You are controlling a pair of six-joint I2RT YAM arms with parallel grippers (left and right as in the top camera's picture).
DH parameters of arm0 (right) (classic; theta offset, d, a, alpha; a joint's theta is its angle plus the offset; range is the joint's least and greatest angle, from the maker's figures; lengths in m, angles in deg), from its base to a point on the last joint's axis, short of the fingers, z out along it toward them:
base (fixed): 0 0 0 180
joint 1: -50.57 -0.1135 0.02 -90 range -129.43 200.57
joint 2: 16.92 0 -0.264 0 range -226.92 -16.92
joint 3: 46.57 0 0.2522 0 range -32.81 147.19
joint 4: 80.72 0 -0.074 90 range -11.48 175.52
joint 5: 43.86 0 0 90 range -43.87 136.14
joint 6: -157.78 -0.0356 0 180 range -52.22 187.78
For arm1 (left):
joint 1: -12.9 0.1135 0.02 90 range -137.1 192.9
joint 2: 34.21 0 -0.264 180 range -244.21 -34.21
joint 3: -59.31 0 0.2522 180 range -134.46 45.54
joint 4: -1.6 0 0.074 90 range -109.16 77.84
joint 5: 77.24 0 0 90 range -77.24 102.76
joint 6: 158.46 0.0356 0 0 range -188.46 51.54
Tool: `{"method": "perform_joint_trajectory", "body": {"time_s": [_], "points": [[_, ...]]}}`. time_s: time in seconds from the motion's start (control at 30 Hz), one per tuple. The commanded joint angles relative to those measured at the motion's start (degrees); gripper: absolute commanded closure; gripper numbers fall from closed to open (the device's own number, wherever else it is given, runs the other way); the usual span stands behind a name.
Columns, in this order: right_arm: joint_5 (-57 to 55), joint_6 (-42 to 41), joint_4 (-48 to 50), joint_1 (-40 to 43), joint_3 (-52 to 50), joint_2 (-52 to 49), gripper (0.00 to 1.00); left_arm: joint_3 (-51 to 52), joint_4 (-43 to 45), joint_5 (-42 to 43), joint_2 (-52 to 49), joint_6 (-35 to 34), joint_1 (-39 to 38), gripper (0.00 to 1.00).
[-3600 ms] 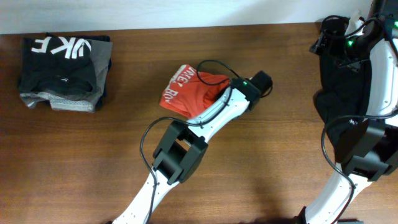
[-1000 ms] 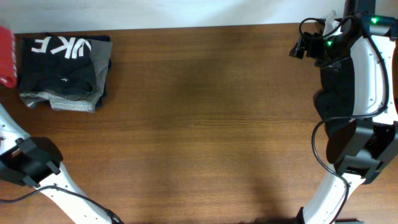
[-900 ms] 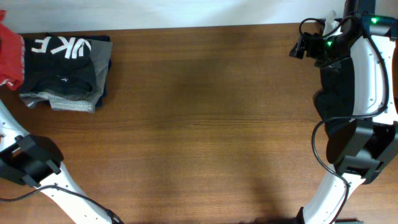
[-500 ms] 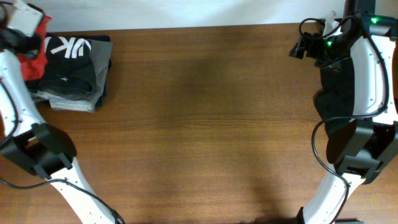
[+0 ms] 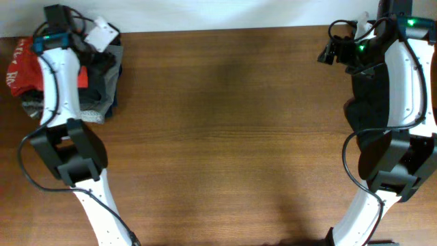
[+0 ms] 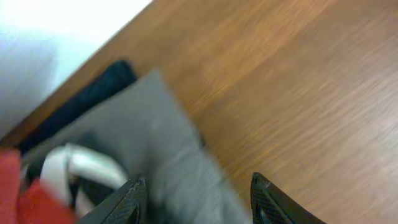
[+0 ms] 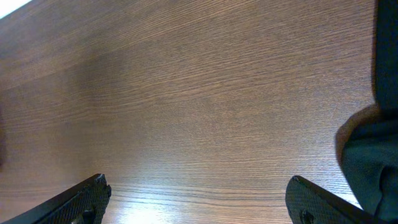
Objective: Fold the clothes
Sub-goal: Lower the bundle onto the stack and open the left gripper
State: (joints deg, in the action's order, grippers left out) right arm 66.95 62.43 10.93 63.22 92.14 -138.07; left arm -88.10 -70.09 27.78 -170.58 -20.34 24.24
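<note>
2 arms work the wooden table (image 5: pixel 239 137), and the left one is the story! Seconds ago it sat at mid-table with the orange-red T-shirt (image 5: pixel 19 68) in its grip. Now it stretches to the far-left corner, and the left gripper (image 6: pixel 202 198) shows its jaws apart with only grey cloth below them and nothing pinched. That reads as a release: the shirt is delivered, 1 garment done.

The right arm has not budged from the far-right corner. The right gripper (image 7: pixel 205 199) has its jaws spread wide over bare wood, holding nothing.

Next in size is the long black garment (image 5: pixel 365 102), heaped under that right arm. It looks unfolded, and in my judgement it is the next job.

Then comes the stack of folded clothes (image 5: pixel 102 82), dark pieces over grey, at the far-left corner.

And the shirt itself lies on the left side of that stack, overhanging its edge. It is a bunched bundle rather than a flat square. White lettering shows along its outer edge, and a red patch peeks out on the other side of the arm that crosses it. The oval print is not visible. From the left wrist, only a red sliver shows in the lower-left corner.
</note>
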Motion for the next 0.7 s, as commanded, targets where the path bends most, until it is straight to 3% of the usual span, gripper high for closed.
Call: {"method": "perform_joint_trajectory", "body": {"time_s": [0.0,0.23,0.3,0.43,0.67], "points": [[-0.5,0.5,0.0,-0.3,0.3,-0.1,0.05,-2.5,0.5,2.1,3.1,-6.9,-1.8,0.46],[-0.5,0.5,0.0,-0.3,0.3,-0.1,0.05,-10.7,0.5,-5.6,6.5,-27.3,0.1,0.45],[-0.5,0.5,0.0,-0.3,0.3,-0.1,0.05,-11.9,0.5,-7.8,6.9,-30.1,1.5,0.38],[-0.5,0.7,0.0,-0.3,0.3,-0.1,0.05,-12.2,1.6,-7.8,6.6,-30.8,4.6,0.04],[-0.5,1.1,0.0,-0.3,0.3,-0.1,0.05,-9.4,7.5,-7.8,4.1,-28.9,9.7,0.01]]}}
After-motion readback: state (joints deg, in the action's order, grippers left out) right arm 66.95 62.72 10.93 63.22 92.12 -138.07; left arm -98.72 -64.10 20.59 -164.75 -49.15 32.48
